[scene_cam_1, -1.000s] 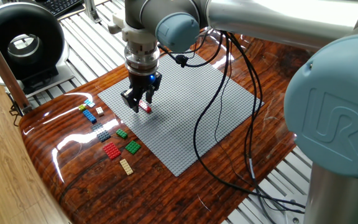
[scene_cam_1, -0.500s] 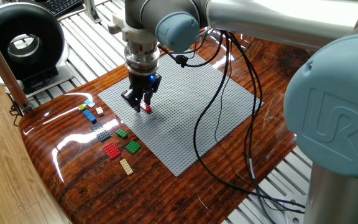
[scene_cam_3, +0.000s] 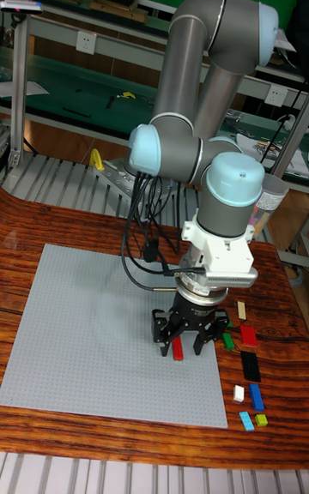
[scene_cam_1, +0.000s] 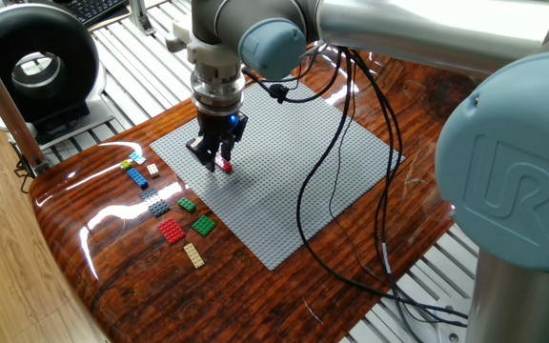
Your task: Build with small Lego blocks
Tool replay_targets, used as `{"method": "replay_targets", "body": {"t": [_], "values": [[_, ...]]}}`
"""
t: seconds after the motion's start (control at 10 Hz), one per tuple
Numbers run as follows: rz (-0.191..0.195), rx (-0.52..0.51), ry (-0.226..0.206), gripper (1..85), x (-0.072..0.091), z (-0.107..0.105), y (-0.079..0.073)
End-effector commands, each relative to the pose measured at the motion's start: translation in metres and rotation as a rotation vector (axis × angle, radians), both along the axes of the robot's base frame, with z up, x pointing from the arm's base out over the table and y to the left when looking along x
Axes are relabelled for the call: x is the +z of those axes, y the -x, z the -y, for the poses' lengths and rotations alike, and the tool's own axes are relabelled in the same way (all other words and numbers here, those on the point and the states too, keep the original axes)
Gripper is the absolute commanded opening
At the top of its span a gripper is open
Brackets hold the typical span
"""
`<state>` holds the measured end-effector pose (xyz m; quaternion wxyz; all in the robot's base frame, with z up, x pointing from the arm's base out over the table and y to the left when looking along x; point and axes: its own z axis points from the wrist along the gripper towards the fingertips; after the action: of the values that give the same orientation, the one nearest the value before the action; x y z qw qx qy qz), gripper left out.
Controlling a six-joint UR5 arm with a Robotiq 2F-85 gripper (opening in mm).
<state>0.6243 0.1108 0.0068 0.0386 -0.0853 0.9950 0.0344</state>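
Observation:
My gripper (scene_cam_1: 217, 158) (scene_cam_3: 179, 345) hangs low over the near-left part of the grey baseplate (scene_cam_1: 294, 181) (scene_cam_3: 86, 322), open around a small red brick (scene_cam_1: 223, 166) (scene_cam_3: 178, 350) that reaches down to the plate's studs. Whether the brick touches the plate I cannot tell. Other small Lego blocks lie loose on the wooden tabletop beside the plate: a blue one (scene_cam_1: 138, 177), a grey one (scene_cam_1: 157, 204), two green ones (scene_cam_1: 187, 204) (scene_cam_1: 203, 225), a red plate (scene_cam_1: 171, 231) (scene_cam_3: 248, 335), a tan one (scene_cam_1: 193, 254) (scene_cam_3: 241, 310) and a white one (scene_cam_1: 152, 169) (scene_cam_3: 239, 392).
Black cables (scene_cam_1: 351, 191) trail from the wrist across the baseplate's right side. A black ring-shaped device (scene_cam_1: 31, 62) stands at the back left on the slatted metal bench. The glossy wooden tabletop (scene_cam_1: 255, 295) ends close to the loose blocks.
The fingers have moved apart around the red brick since a second ago. Over the last half second the fingers have visibly opened.

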Motion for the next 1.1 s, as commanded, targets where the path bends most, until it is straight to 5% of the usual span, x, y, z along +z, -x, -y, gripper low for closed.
{"method": "replay_targets", "body": {"t": [0.0, 0.4, 0.5, 1.0], "values": [[0.002, -0.004, -0.013, 60.7, 0.011, -0.002, -0.001], [-0.014, -0.01, -0.023, 55.7, 0.026, -0.004, 0.007], [-0.047, -0.063, -0.015, 3.0, 0.024, -0.003, 0.012], [-0.037, -0.059, -0.009, 1.3, 0.024, -0.001, 0.01]]}}
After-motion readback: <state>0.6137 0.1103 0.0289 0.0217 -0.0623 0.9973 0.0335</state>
